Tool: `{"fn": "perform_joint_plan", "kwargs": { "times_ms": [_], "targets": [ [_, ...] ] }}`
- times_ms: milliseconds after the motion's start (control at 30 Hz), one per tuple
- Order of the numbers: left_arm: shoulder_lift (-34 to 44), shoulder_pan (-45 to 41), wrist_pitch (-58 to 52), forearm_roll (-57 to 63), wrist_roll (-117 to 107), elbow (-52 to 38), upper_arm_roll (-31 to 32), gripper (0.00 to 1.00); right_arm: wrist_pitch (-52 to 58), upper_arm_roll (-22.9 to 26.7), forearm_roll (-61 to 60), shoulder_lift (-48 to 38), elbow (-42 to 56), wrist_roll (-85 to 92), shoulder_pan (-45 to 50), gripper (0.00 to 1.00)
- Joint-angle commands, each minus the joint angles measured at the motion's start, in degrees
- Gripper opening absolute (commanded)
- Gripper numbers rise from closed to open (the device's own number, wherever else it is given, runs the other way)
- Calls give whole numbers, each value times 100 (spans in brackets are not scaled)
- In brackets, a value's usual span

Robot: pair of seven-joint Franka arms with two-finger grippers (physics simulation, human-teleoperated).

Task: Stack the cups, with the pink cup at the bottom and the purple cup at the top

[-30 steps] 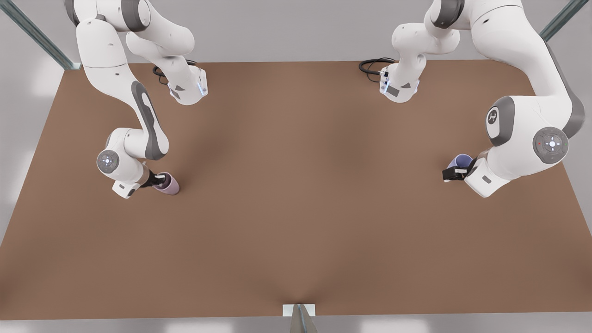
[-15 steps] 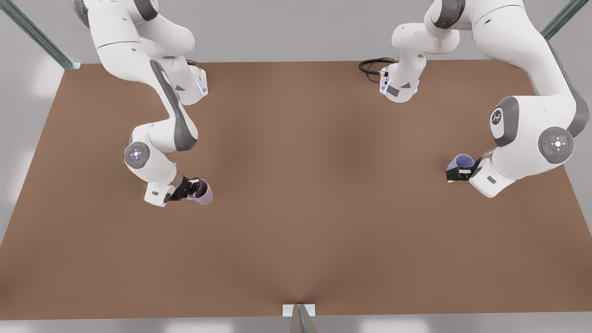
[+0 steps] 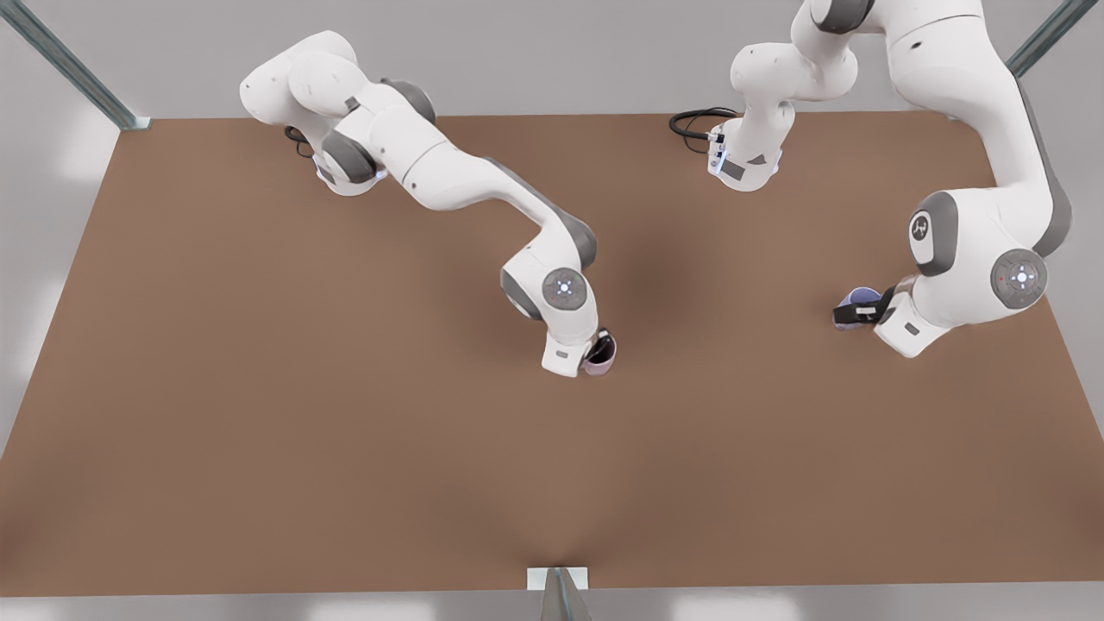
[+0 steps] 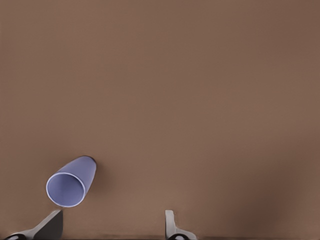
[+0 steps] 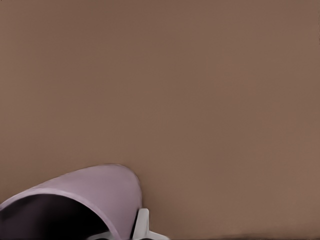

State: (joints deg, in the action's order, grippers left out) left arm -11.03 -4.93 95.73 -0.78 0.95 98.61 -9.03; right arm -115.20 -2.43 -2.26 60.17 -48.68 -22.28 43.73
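Centrally, right tool [image 3: 598, 352] grips pink cup [image 3: 604, 359]; purple cup [image 4: 71, 182] beside left tool [image 4: 112, 225].

Brown tabletop [image 3: 259, 431] lying bare across whole near half and across front view's left side. Wide gap opening between pink cup [image 3: 601, 355] near centre and purple cup [image 3: 856, 304] toward front view's right. Right end effector [image 3: 597, 352], closed on pink cup, occupying centre spot with its arm slanting in from far left. Left end effector [image 3: 852, 316] (fingers [image 4: 171, 226] spread apart) crowding purple cup. Black cable coils [image 3: 694, 125] sitting by arm bases at far edge.
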Motion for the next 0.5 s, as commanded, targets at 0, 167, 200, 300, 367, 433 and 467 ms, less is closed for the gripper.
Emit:
{"fn": "perform_joint_plan", "kwargs": {
  "times_ms": [0, 167, 200, 300, 367, 433, 467],
  "targets": [
    [31, -17, 816, 8, 415, 229, -134, 100, -29, 5, 15, 30, 17, -3564, 4, 21],
    [119, -17, 2002, 16, 538, 1538, -415, 100, -90, -3, 6, 126, 17, -3590, 13, 21],
    [180, -17, 2055, 43, 564, 1679, -424, 100, -178, -3, 15, 161, 17, -3608, 57, 21],
    [365, -17, 2441, 69, 573, 2250, -520, 100, -283, -12, 6, 161, 8, -3651, 84, 24],
    [400, -17, 2828, 69, 810, 2549, -679, 100, -371, -30, 6, 170, -9, -3731, 84, 31],
    [409, -17, 3136, 78, 1109, 2822, -819, 100, -407, -30, 6, 170, -36, -3739, 84, 45],
    [409, -17, 3127, 78, 1127, 2839, -881, 100, -407, -30, 6, 170, -36, -3739, 84, 50]
  ]
}}
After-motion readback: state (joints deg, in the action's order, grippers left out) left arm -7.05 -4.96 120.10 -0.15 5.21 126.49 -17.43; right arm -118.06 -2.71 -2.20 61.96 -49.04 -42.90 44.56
